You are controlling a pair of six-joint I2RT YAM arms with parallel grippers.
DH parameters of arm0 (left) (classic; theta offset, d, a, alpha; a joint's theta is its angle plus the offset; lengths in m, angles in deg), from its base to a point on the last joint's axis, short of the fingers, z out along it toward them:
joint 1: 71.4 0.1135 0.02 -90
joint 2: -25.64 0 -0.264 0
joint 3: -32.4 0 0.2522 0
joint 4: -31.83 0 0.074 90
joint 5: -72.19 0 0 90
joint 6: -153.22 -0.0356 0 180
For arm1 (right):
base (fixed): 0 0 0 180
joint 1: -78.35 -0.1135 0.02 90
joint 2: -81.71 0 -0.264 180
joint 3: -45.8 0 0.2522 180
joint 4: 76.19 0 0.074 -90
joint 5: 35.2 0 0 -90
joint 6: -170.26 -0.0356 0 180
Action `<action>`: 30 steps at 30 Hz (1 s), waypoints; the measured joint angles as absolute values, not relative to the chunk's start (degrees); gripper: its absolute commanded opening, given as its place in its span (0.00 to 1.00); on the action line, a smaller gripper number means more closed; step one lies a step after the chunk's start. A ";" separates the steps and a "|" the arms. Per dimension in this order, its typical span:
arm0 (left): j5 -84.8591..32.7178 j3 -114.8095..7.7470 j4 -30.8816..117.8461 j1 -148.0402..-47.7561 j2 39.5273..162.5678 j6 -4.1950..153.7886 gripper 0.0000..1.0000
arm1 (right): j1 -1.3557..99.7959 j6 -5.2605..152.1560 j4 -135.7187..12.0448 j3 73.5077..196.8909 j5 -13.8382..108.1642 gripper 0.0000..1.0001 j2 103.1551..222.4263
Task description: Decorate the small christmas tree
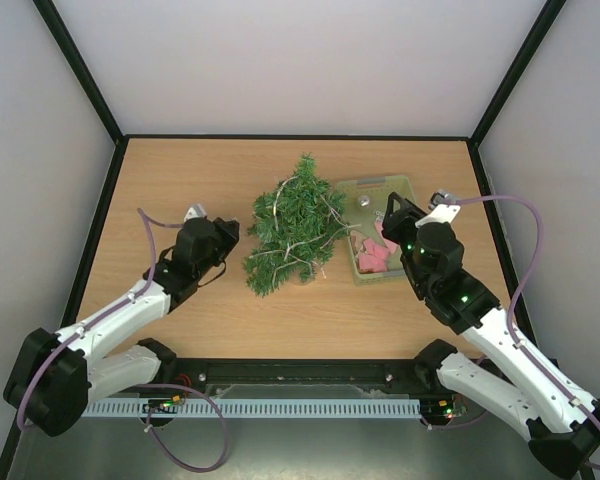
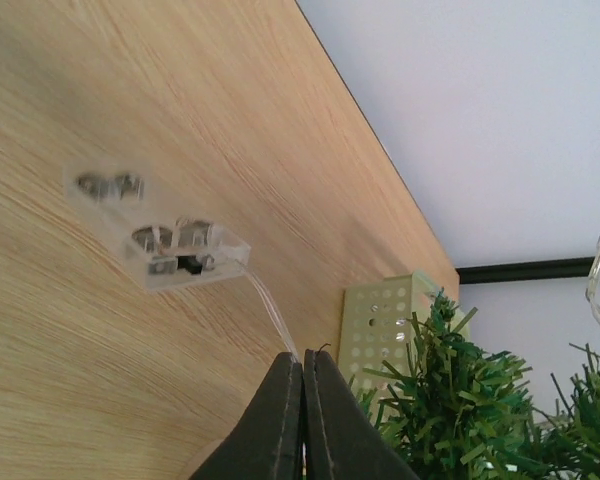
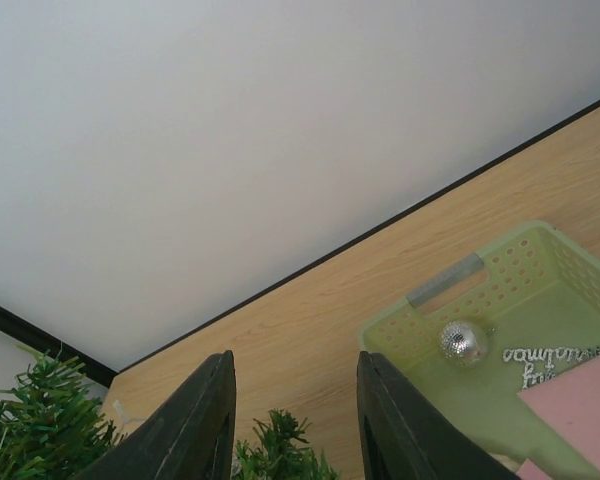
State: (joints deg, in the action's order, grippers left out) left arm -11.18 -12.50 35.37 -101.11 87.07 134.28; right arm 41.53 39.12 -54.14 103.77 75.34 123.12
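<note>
Two arms reach over the wooden table, where you see the small christmas tree lying near the middle, tip toward the far edge, just beside the pale green basket. Your right gripper hangs over the basket, fingers well apart. Your left gripper is pinched tight on a thin clear wire leading from a clear plastic box. Silver script lettering beside a silver ball is partly covered by a pink piece and unreadable.
</note>
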 measured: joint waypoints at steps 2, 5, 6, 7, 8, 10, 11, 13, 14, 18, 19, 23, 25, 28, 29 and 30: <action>-11.07 -12.54 35.76 -101.14 86.59 131.05 0.02 | 41.53 39.12 -54.12 103.71 75.27 0.32 123.12; -11.57 -13.15 35.76 -101.14 86.37 125.72 0.02 | 41.53 39.14 -54.12 103.71 75.27 0.32 122.92; -11.85 -13.52 35.70 -101.14 86.35 124.41 0.02 | 41.53 39.14 -54.12 103.71 75.29 0.32 122.81; -12.42 -14.20 35.59 -101.11 86.24 122.53 0.02 | 41.53 39.14 -54.12 103.71 75.32 0.32 122.62; -13.01 -14.73 35.15 -101.14 86.13 121.02 0.02 | 41.53 39.14 -54.09 103.64 75.34 0.32 122.33; -14.56 -15.67 33.95 -101.14 85.80 118.42 0.02 | 41.53 39.14 -54.09 103.62 75.40 0.32 121.83; -15.77 -16.06 33.03 -101.14 85.65 117.08 0.02 | 41.53 39.16 -54.09 103.62 75.45 0.32 121.59; -18.15 -16.54 31.32 -101.14 85.52 114.79 0.02 | 41.53 39.20 -54.09 103.62 75.56 0.32 121.33; -19.74 -16.80 30.65 -101.14 85.54 113.54 0.02 | 41.53 39.25 -54.09 103.62 75.58 0.32 121.28; -23.83 -17.44 29.88 -101.11 85.80 110.42 0.02 | 41.53 39.38 -54.07 103.62 75.58 0.32 121.28; -24.86 -17.57 29.75 -101.11 86.02 109.76 0.02 | 41.53 39.40 -54.05 103.62 75.58 0.32 121.28; -28.44 -18.16 29.60 -100.89 86.94 107.60 0.02 | 41.53 39.40 -54.03 103.62 75.58 0.32 121.28; -29.78 -18.22 29.64 -100.44 87.20 106.81 0.02 | 41.53 39.40 -53.98 103.62 75.58 0.32 121.28; -31.63 -18.77 29.95 -99.23 88.08 105.96 0.02 | 41.53 39.40 -53.90 103.62 75.62 0.32 121.28; -32.49 -19.05 30.08 -98.56 88.49 105.81 0.02 | 41.53 39.40 -53.81 103.64 75.62 0.32 121.28; -33.19 -19.19 30.12 -97.92 88.82 105.72 0.02 | 41.53 39.42 -53.68 103.64 75.64 0.32 121.28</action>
State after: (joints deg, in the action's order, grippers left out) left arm -33.19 -19.19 30.12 -97.92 88.82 105.72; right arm 41.53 39.42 -53.68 103.64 75.64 121.28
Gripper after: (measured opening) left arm 0.026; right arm 0.322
